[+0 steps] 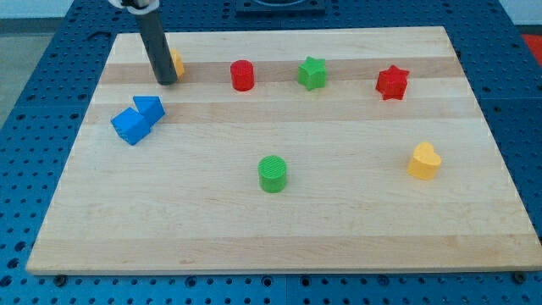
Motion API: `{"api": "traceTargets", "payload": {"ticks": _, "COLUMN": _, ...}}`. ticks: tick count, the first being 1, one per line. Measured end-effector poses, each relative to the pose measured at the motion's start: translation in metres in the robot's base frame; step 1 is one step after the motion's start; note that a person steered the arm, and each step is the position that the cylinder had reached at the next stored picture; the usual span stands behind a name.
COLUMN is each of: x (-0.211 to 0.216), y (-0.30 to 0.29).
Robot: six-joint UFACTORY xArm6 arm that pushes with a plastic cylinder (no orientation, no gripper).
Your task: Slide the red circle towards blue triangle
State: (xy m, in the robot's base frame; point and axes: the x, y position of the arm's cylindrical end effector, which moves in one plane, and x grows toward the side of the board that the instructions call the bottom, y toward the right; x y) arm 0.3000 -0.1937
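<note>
The red circle (242, 75) stands near the view's top, left of centre. The blue triangle (150, 108) lies at the left, touching a blue cube (130, 126) just below-left of it. My tip (166, 82) rests on the board above the blue triangle and well left of the red circle, touching neither. The rod partly hides a yellow block (176, 62) right behind it, whose shape I cannot make out.
A green star (312, 73) and a red star (392, 82) sit along the top, right of the red circle. A green circle (273, 174) is at the centre bottom. A yellow heart (423, 161) is at the right. The wooden board (279, 237) ends on all sides.
</note>
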Motion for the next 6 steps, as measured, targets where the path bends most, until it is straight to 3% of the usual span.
{"api": "traceTargets", "payload": {"ticks": 1, "x": -0.015, "y": 0.009}}
{"api": "traceTargets", "payload": {"ticks": 3, "x": -0.053, "y": 0.115}}
{"api": "traceTargets", "payload": {"ticks": 4, "x": -0.042, "y": 0.149}}
{"api": "traceTargets", "payload": {"ticks": 6, "x": -0.018, "y": 0.162}}
